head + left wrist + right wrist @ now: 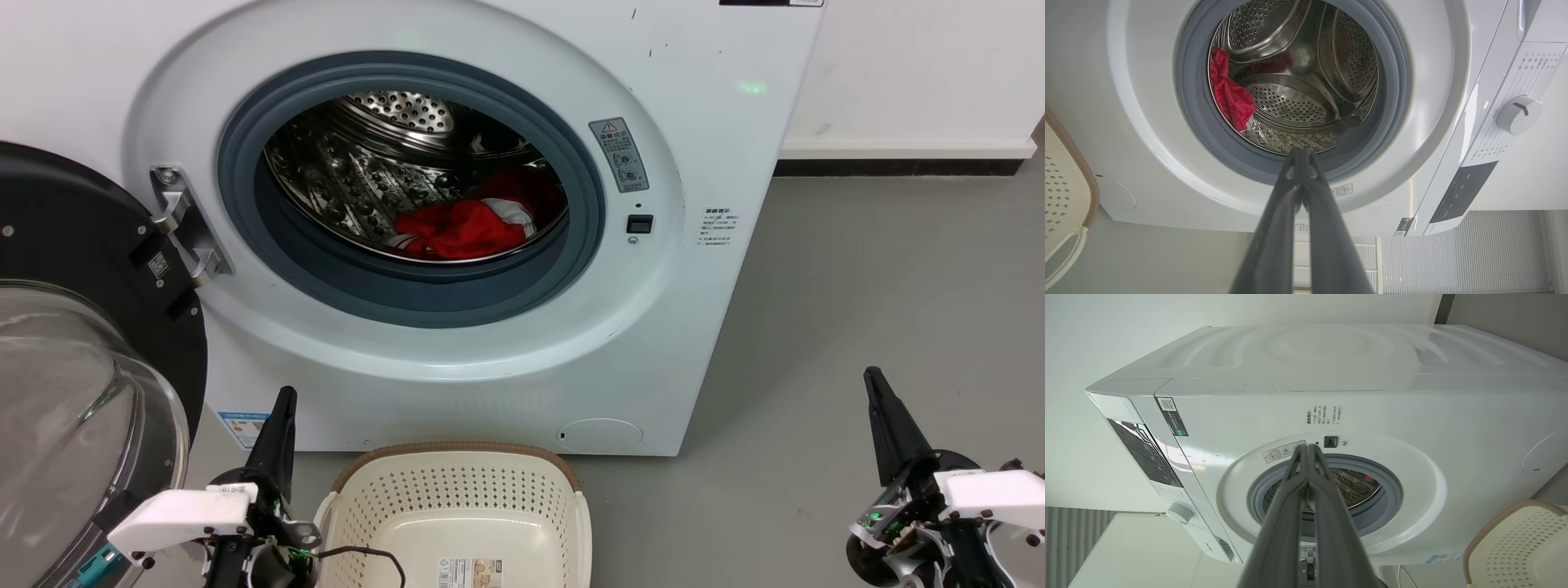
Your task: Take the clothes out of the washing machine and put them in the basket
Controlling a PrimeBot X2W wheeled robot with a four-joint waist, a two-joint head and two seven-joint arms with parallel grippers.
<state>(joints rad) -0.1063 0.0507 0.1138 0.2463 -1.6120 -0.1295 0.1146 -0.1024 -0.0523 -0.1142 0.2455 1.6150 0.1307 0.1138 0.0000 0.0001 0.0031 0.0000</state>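
Note:
The white washing machine stands ahead with its round glass door swung open to the left. Red clothes with white trim lie at the bottom of the steel drum; the left wrist view has them too, clothes. The cream basket with a brown rim sits on the floor in front of the machine, nothing in it but a paper label. My left gripper is shut and empty just left of the basket. My right gripper is shut and empty over the floor at the right.
Grey floor spreads to the right of the machine, up to a white wall with a dark skirting. A thin black cable from my left arm hangs over the basket's near-left corner. The open door blocks the left side.

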